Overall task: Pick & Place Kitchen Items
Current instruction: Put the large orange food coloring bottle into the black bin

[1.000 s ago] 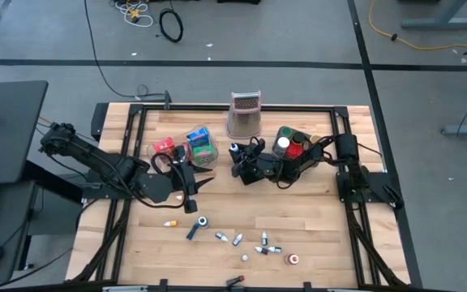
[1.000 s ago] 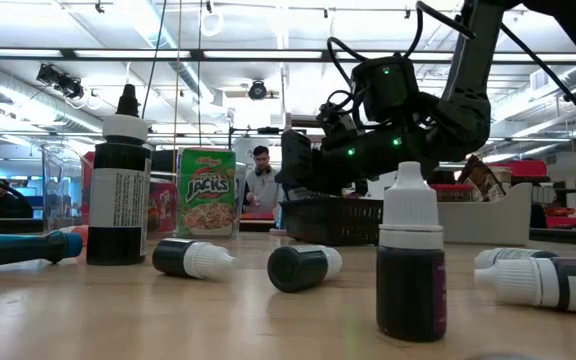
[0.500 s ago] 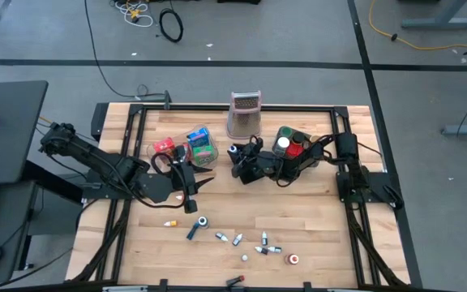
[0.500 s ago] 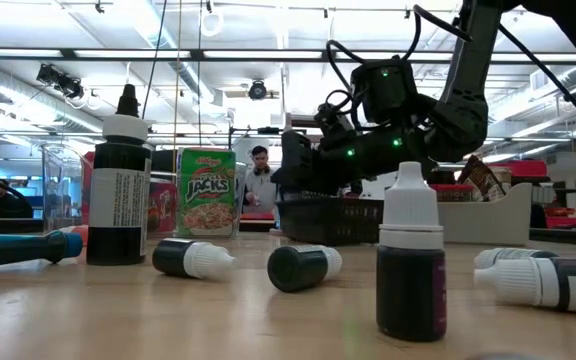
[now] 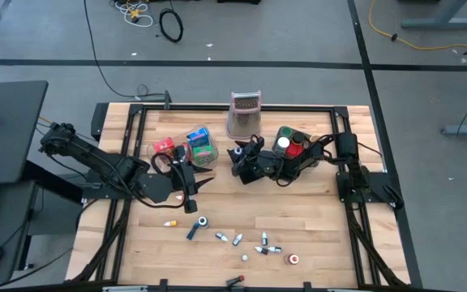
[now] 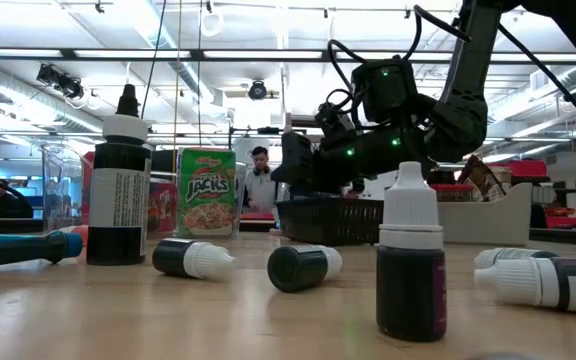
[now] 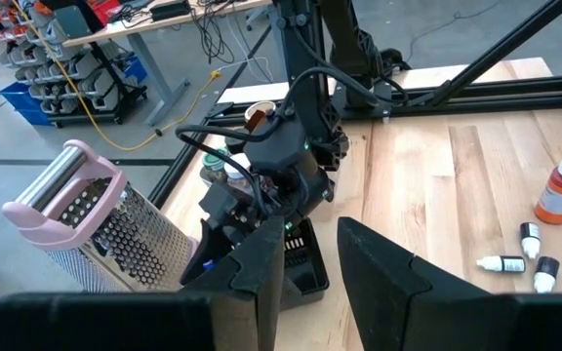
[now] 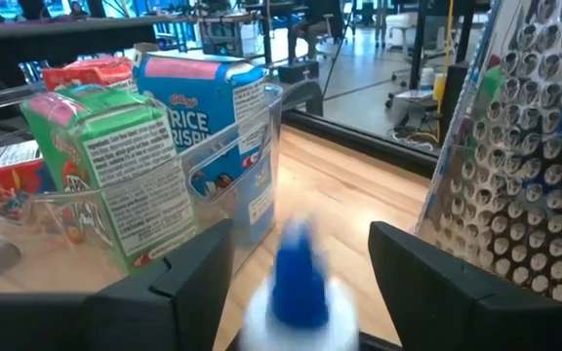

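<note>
My right gripper (image 8: 301, 263) reaches in low from the table's right, open, over the black mesh basket (image 6: 333, 218). A white bottle with a blue cap (image 8: 297, 278) shows blurred between its fingers, with a gap on either side. From above the bottle (image 5: 237, 150) sits at the gripper's tip. My left gripper (image 7: 310, 268) hangs raised at centre left (image 5: 194, 185), open, with nothing between its fingers. Cereal boxes (image 5: 201, 143) and a red packet (image 5: 163, 148) stand in the clear tray. Cans (image 5: 289, 144) sit in the grey bin. Several small vials (image 5: 237, 239) lie near the front edge.
The metal grater with a pink top (image 5: 245, 113) stands at the far middle, just behind the basket. Dropper bottles (image 6: 411, 262) and a tall dark bottle (image 6: 120, 195) fill the near foreground in the low view. Bare wood lies between the basket and the vials.
My right gripper has opened over the black basket without shifting from its place. From above, the bottle at its tip has shifted slightly.
</note>
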